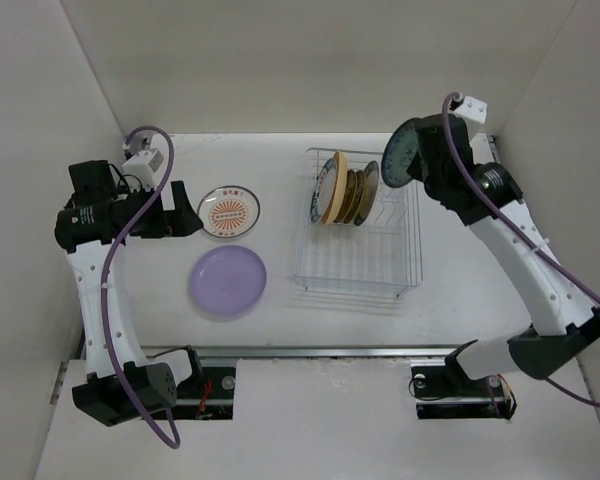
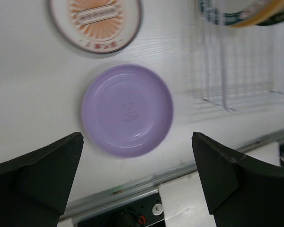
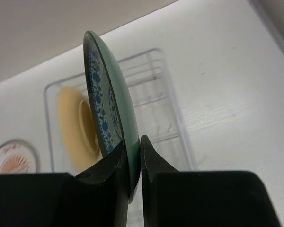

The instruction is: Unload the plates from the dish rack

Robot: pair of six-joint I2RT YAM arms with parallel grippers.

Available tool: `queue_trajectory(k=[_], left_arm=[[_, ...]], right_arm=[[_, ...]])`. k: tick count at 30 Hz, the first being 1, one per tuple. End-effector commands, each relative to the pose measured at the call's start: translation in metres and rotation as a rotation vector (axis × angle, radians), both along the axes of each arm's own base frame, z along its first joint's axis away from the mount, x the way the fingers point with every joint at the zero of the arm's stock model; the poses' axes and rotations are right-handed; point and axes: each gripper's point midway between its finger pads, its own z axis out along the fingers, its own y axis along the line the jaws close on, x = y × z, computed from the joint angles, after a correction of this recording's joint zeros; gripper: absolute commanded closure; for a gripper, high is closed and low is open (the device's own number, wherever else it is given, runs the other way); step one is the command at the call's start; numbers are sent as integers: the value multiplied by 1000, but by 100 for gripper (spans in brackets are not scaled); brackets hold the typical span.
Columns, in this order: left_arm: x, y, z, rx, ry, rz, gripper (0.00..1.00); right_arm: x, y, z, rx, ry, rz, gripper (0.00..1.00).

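Note:
My right gripper (image 1: 427, 170) is shut on the rim of the teal patterned plate (image 1: 401, 153), holding it upright above the far right corner of the wire dish rack (image 1: 405, 275); in the right wrist view the plate (image 3: 111, 109) stands edge-on between the fingers. Several plates stay upright in the rack's slots: white with blue rim (image 1: 321, 186), pale yellow (image 1: 335, 190), mustard ones and one with dark rim (image 1: 357, 194). The lavender plate (image 1: 227, 282) and the white plate with orange pattern (image 1: 228, 211) lie flat on the table left of the rack. My left gripper (image 1: 185, 212) is open and empty beside the orange-patterned plate.
White walls close in the table at the back and both sides. A metal rail (image 1: 310, 352) runs along the near edge by the arm bases. The left wrist view shows the lavender plate (image 2: 127, 110) below it, and the rack's near corner (image 2: 227, 90).

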Motion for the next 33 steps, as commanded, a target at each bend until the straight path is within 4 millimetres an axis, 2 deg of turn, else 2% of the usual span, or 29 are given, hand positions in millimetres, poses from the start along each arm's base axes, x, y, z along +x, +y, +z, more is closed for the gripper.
queue_trajectory(k=[1,2,3,5,6,7,8,9,10,11,13,14,18,19,21,22,24,26,27,28,31,33], left_arm=[[-7,-52,42,-204,-153,-291,1],[-7,-58,45,-239,-165,-330,1],[-7,-63,48,-268,-175,-362,1],[-2,-69,49,-327,-183,-401,1],[1,-72,47,-332,-169,-405,1],[5,-74,39,-325,-138,-391,1],[13,-77,23,-291,-93,-379,1],[15,-78,15,-281,-68,-371,1],[18,-79,8,-271,-46,-366,3],[20,-83,-6,-264,-11,-372,4],[29,-77,-19,-224,17,-331,7],[33,-73,-28,-209,45,-313,11],[45,-61,-54,-139,113,-288,14],[46,-59,-59,-129,126,-279,16],[48,-58,-64,-129,141,-284,17],[49,-58,-67,-131,150,-284,17],[49,-58,-67,-131,150,-284,20],[47,-60,-69,-145,168,-288,21],[45,-63,-68,-161,169,-307,23],[42,-65,-67,-173,175,-312,26],[35,-74,-65,-200,186,-370,30],[32,-76,-64,-195,190,-388,39]], right_arm=[[-4,62,-4,129,-45,277,100],[-10,98,-12,209,-33,440,100],[-4,117,-26,247,-47,505,100],[-6,149,-38,306,-37,640,100],[-10,174,-43,357,-39,742,100],[-8,191,-56,372,-16,793,100],[-10,205,-61,407,-5,830,100],[-20,228,-62,447,9,919,100],[-17,245,-73,468,12,958,100],[-20,257,-76,488,17,988,100],[-28,279,-80,509,28,1048,100],[-27,289,-87,522,31,1062,100],[-36,315,-89,586,27,1158,100],[-40,323,-94,603,43,1188,100],[-45,331,-89,620,34,1217,100],[-43,333,-95,619,40,1215,100],[-52,343,-97,623,49,1246,100],[-56,349,-109,630,85,1254,100],[-56,351,-102,636,68,1268,100],[-60,356,-110,636,90,1281,100],[-65,364,-112,645,95,1317,100],[-64,365,-106,646,82,1321,100]])
